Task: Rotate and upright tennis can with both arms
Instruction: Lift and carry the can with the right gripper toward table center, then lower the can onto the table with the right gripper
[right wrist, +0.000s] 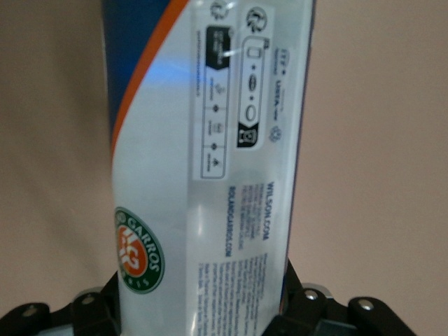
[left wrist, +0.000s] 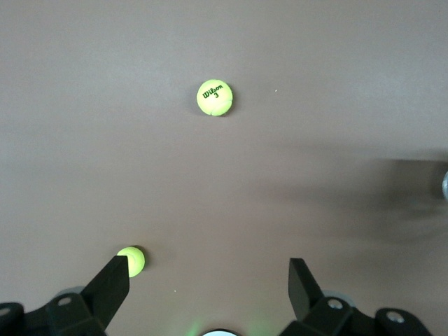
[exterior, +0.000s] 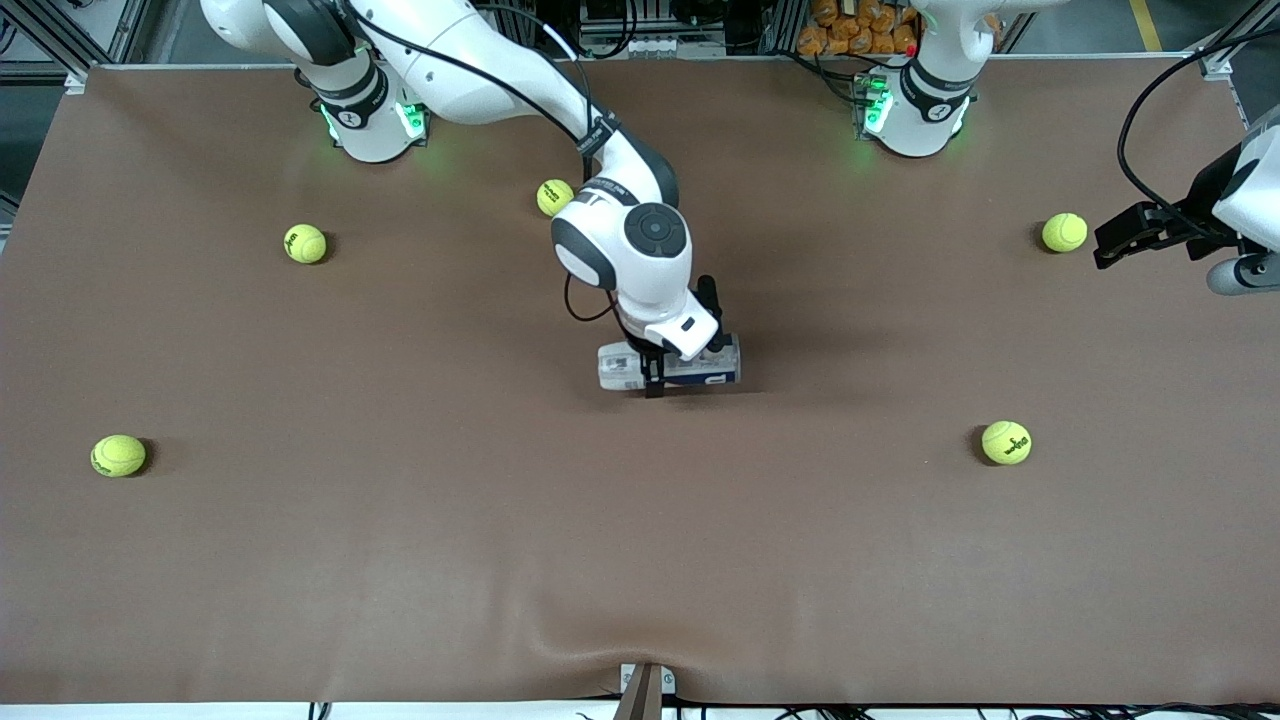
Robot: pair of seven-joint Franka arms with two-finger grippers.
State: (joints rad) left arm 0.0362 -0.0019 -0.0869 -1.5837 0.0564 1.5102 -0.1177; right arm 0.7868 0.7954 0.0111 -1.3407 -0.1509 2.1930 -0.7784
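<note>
The tennis can (exterior: 618,368) lies on its side in the middle of the table, its white-and-navy label with the round logo filling the right wrist view (right wrist: 210,175). My right gripper (exterior: 660,372) comes down on it from above and is shut on its middle, one finger on each side of the tube (right wrist: 201,287). Whether the can still touches the table I cannot tell. My left gripper (exterior: 1105,245) waits open above the left arm's end of the table, with nothing between its fingers (left wrist: 208,269).
Several yellow-green tennis balls lie scattered on the brown table (exterior: 400,560). One (exterior: 554,197) is close to the right arm's elbow, one (exterior: 1064,232) sits beside the left gripper, one (exterior: 1006,442) lies nearer the front camera, and two (exterior: 305,243) (exterior: 118,455) lie toward the right arm's end.
</note>
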